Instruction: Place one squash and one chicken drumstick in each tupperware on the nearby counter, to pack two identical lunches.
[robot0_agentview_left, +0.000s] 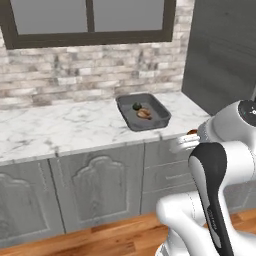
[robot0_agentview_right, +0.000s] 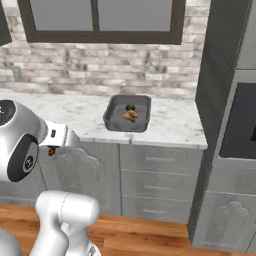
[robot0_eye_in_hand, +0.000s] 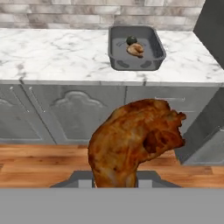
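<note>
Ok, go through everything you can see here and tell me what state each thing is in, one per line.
Gripper: shut on the reddish drumstick.
Reddish drumstick: held off the counter, in front of the cabinets.
Grey tupperware: on the counter, open, already packed.
Round squash: inside the grey tupperware.
Tan drumstick: inside it, beside the squash.

Pale brick wall (robot0_agentview_left: 75, 75), dark-framed window (robot0_agentview_left: 90, 22), wooden floor (robot0_agentview_left: 115, 240), perhaps an oven (robot0_agentview_right: 240, 122) at right.

Left base view: looked from behind the arm's left, forward and down over the counter (robot0_agentview_left: 60, 125).
Right base view: same, from the right, tall dark cabinet (robot0_agentview_right: 225, 100) alongside.
Hand view: faced the counter from closer in, low.
Shared: dark grey tupperware (robot0_agentview_left: 161, 111) on marble.
</note>
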